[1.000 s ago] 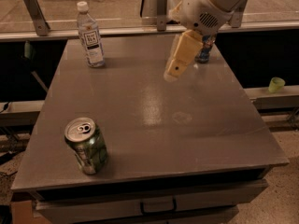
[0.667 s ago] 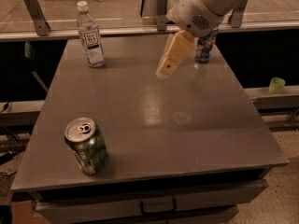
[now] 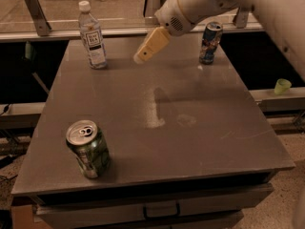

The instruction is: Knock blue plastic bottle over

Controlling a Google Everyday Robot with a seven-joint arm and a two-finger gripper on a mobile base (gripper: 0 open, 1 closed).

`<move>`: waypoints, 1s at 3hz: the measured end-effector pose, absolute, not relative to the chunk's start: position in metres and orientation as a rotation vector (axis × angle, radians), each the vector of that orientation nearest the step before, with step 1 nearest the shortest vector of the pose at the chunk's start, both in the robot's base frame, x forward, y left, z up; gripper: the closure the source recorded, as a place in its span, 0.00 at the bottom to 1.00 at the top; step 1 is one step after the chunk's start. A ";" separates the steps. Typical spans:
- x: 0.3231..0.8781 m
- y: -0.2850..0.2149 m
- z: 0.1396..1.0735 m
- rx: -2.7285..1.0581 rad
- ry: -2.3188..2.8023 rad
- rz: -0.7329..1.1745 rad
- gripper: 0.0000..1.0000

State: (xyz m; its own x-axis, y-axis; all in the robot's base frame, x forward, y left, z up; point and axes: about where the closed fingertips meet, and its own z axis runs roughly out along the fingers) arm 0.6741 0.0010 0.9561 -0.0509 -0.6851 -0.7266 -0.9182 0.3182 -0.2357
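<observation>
The blue plastic bottle (image 3: 92, 35), clear with a white cap and a white-and-blue label, stands upright at the table's far left. My gripper (image 3: 141, 56), with yellowish fingers, hangs above the far middle of the table, to the right of the bottle and apart from it by about a bottle's width or two. The white arm comes in from the upper right. Nothing is in the gripper.
A blue patterned can (image 3: 210, 42) stands at the far right of the grey table (image 3: 190, 128). A green can (image 3: 88, 149) stands near the front left corner. A rail runs behind the table. A small green cup (image 3: 282, 86) sits off the right side.
My gripper has moved left and farther back across the table, toward the bottle. The blue can, partly hidden by the arm before, now shows in full. The bottle has not moved.
</observation>
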 end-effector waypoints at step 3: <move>0.773 0.124 0.925 -1.182 1.704 0.626 0.00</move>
State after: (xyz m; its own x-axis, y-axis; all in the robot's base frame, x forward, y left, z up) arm 0.7733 0.1239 0.9253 -0.0958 -0.4309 -0.8973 -0.9092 0.4048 -0.0973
